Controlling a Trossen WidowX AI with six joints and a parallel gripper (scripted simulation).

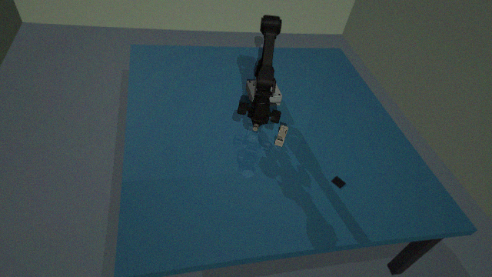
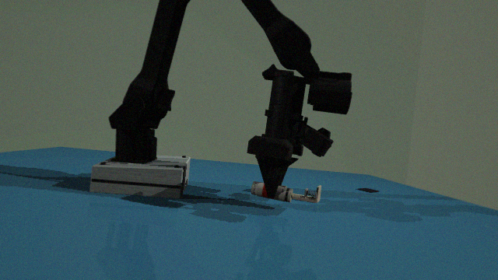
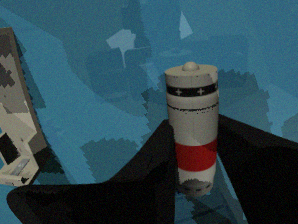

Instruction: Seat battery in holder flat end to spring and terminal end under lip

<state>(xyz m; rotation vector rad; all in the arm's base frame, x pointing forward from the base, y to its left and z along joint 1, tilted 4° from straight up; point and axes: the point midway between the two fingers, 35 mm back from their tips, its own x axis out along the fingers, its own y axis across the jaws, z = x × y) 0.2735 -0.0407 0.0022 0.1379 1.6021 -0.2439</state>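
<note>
Claw Grips Battery Beside Holder

From the top, the arm (image 1: 267, 50) (image 2: 289, 43) reaches over a blue table (image 1: 184, 200) (image 2: 194, 241) (image 3: 80, 55) from its pale base (image 1: 276, 99) (image 2: 136, 175). One end of the battery (image 1: 255, 128) (image 2: 258, 188) (image 3: 196, 120) shows just past the claw (image 1: 256, 124) (image 2: 274, 195) (image 3: 196, 145). The holder (image 1: 281, 135) (image 2: 318, 194) (image 3: 17, 115) lies near it, apart from the battery, and a small black block (image 1: 338, 181) (image 2: 368, 190) sits well apart from both.

In the exterior view, the claw points down with its fingers closed on the battery, which lies roughly lengthwise, slightly tilted. The holder's upright end shows beyond it. Whether the battery touches the table is hard to tell in this dim light.

In the wrist view, the fingers grip the battery around its red band, on either side. Its terminal nub and plus-marked black ring face the top of the view. The holder, partly cut off, is at the left edge; the battery is outside it.
</note>
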